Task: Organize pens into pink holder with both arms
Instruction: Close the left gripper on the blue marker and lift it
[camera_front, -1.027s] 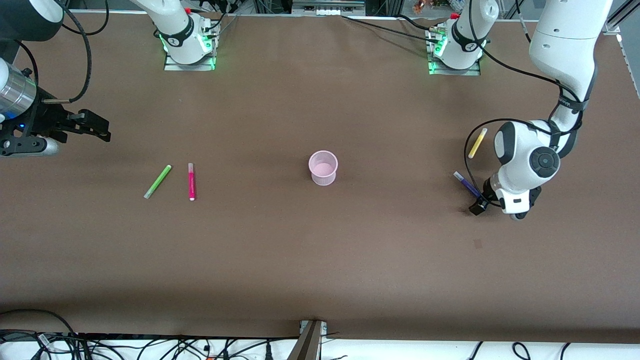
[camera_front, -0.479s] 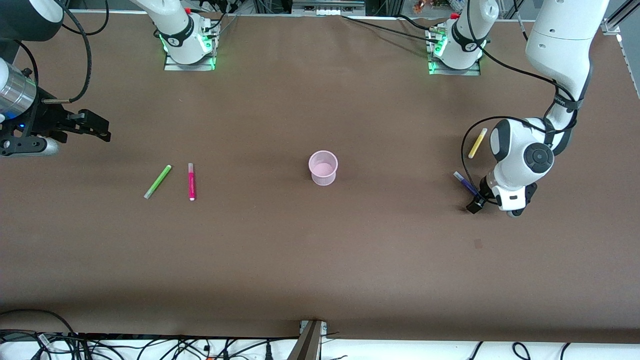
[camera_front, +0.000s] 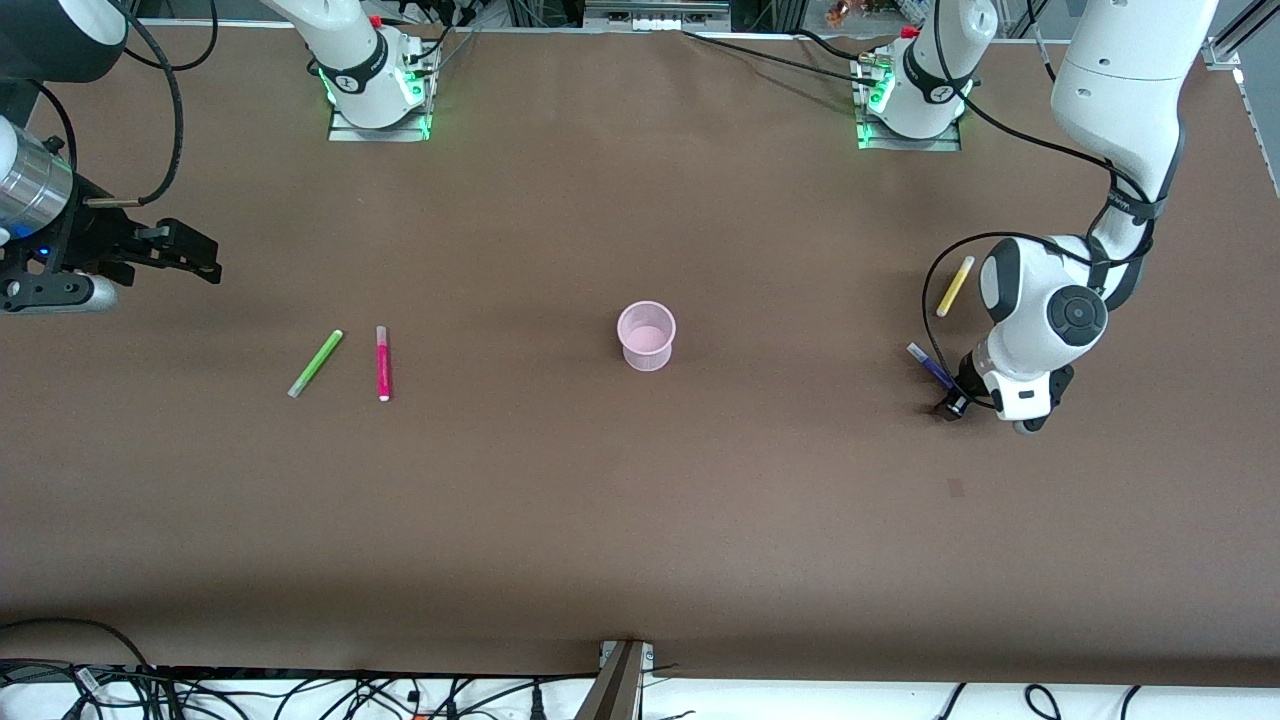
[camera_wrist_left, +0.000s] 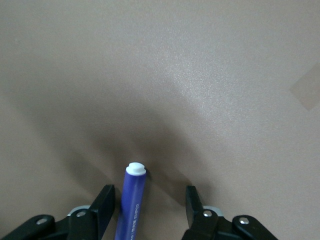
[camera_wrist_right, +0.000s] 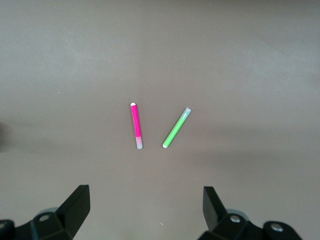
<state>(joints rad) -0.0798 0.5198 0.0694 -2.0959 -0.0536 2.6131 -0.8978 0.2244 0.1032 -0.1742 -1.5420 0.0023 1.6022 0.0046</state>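
1. The table (camera_front: 640, 520) carries a matt brown covering, smooth, faintly grainy close up.
2. The pink holder (camera_front: 646, 337) looks like translucent, slightly glossy plastic.
3. The dark purple pen (camera_wrist_left: 131, 205) has a smooth satin plastic barrel and a white plastic tip.
4. The left arm (camera_front: 1045, 320) wears glossy white casing.

A brown worktop (camera_front: 640, 520) filled the front view. A small darker patch (camera_front: 955, 487) marked it toward the left arm's end. Tangled black cables (camera_front: 300, 690) lay along its nearest edge, beside a metal bracket (camera_front: 622, 672)
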